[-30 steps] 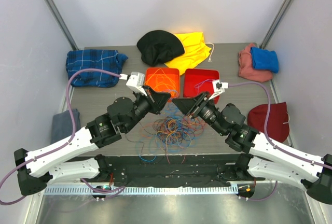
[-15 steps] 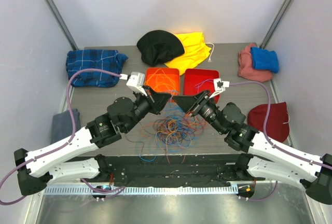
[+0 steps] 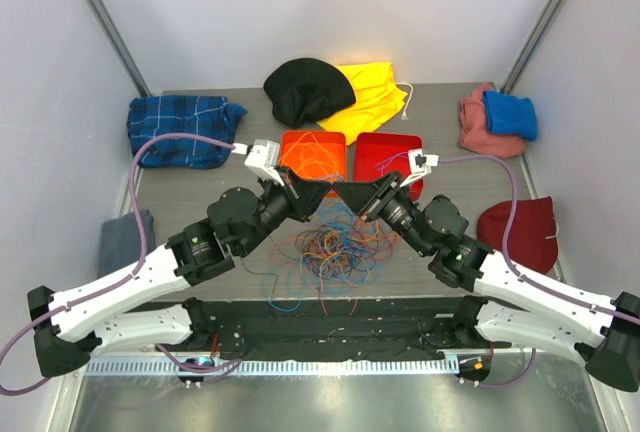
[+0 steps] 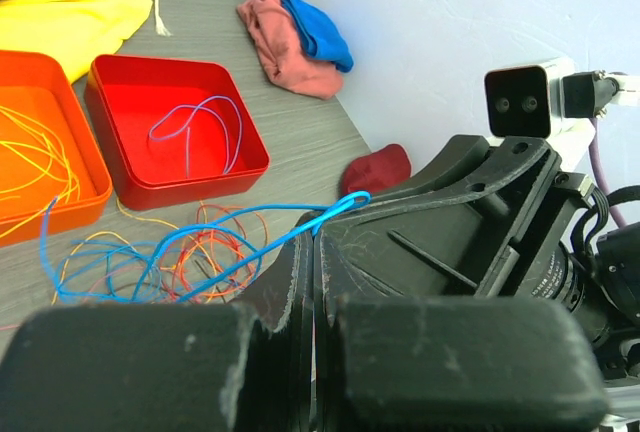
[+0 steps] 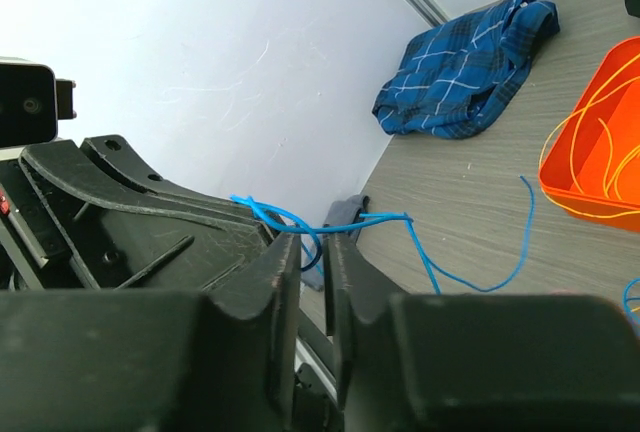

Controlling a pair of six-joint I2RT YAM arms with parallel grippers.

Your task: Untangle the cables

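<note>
Worktop [image 3: 180, 197] across mid-frame | cable tangle [image 3: 335, 250] at lower centre | left end effector [image 3: 322, 189], right end effector [image 3: 342, 192] meeting above it, each pinched narrow on blue cable [image 4: 250, 252] | risk: knots tightening or strand slipping if pulled hard.

Overhead plus opposed wrist views, sharing cables [image 3: 335, 250]

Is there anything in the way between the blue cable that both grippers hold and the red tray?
Nothing visible stands between them. The red tray is open, but the blue cable runs down into the tangle, which may hold it back.
</note>
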